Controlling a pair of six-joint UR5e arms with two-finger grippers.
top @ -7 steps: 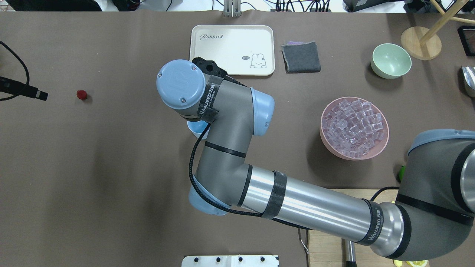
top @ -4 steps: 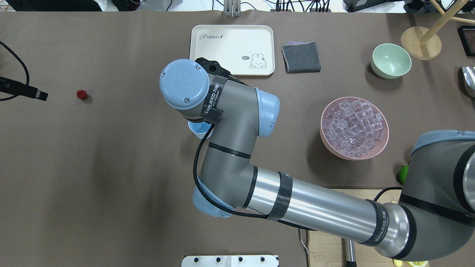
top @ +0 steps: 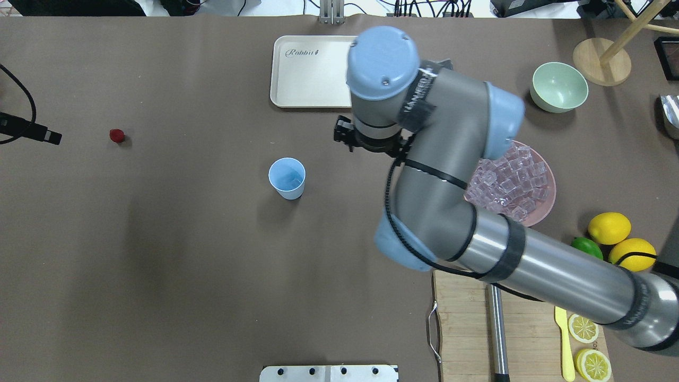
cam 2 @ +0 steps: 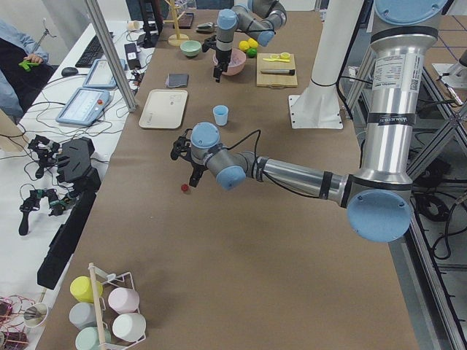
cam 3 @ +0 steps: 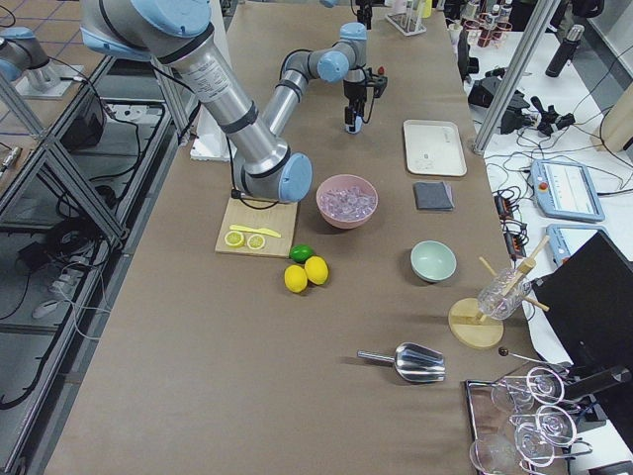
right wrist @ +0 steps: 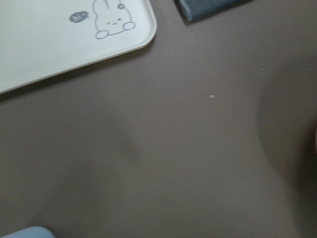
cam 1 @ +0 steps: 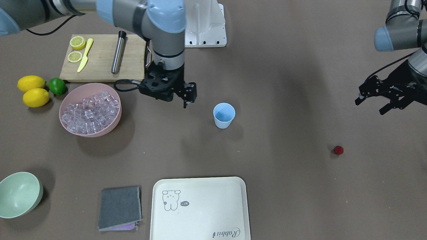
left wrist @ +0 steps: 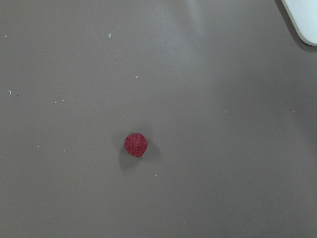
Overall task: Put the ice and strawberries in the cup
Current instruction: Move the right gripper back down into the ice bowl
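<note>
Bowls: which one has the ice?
The pink bowl, heaped with ice; the green bowl is empty.

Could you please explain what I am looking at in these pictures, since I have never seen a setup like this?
This is a robot at a brown table. Its left arm and right arm each end in a two-fingered hand. One picture looks down from behind the robot, and one faces it from across the table. Two look along the table from its ends, and two come from small cameras on the wrists. On the table stand a light blue cup, a pink bowl full of ice cubes, a green bowl, a white tray, a grey cloth and a cutting board with lemon slices. A small red berry lies alone. The left hand hangs open near the berry, holding nothing. The right hand hovers between cup and pink bowl; it is open.
</note>
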